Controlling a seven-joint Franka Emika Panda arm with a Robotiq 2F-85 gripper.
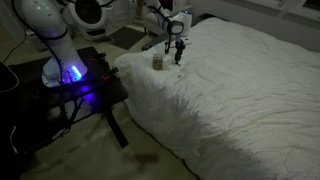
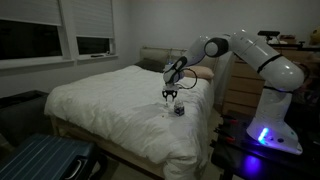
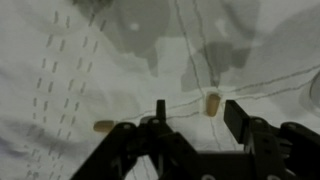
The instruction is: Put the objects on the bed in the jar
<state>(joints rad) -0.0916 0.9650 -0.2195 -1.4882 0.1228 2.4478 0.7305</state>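
You work in a dim room where dark windows (image 2: 30,40) sit in a pale wall (image 2: 140,25), a wooden dresser (image 2: 238,100) stands aside, and light carpet (image 1: 90,160) covers the floor.

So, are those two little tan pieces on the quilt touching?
Apart. The wrist view shows one small tan piece and the other tan piece with bare white quilted cover plainly between them.

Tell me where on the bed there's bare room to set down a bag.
The bed is bare across its middle and down to the foot. It's crowded at the edge by the jar, where the gripper hovers over two small bits.
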